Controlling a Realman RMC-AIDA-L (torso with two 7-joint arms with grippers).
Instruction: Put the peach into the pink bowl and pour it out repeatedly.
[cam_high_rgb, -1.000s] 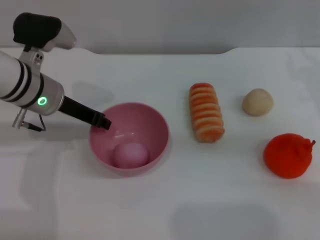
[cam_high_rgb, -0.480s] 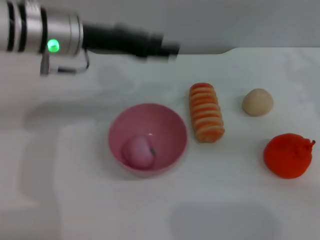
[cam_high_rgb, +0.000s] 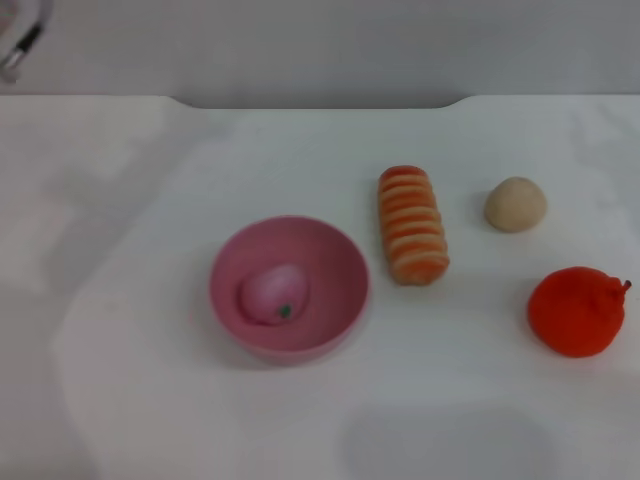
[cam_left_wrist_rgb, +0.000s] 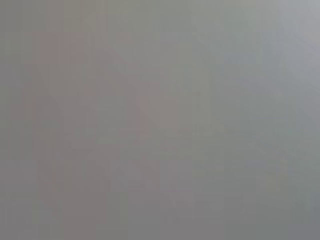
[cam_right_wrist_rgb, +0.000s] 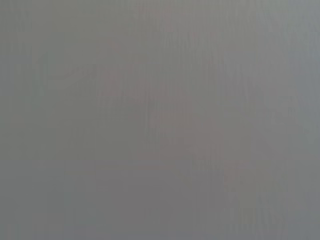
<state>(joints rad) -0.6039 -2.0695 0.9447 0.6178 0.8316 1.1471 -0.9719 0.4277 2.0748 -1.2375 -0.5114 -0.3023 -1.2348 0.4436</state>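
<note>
While the peach (cam_high_rgb: 274, 295) lies inside the upright pink bowl (cam_high_rgb: 335, 262) on the bench (cam_high_rgb: 150, 400), placing looks done; the left arm is withdrawing. Neither end effector visible, so their state cannot be told.

I see a pale pink peach (cam_high_rgb: 273, 294) with a green stem mark, a glossy pink bowl (cam_high_rgb: 340, 268), an orange-and-cream striped roll (cam_high_rgb: 411, 224), a beige ball (cam_high_rgb: 516, 204), an orange-red fruit (cam_high_rgb: 576, 311), a white table (cam_high_rgb: 200, 420).
</note>
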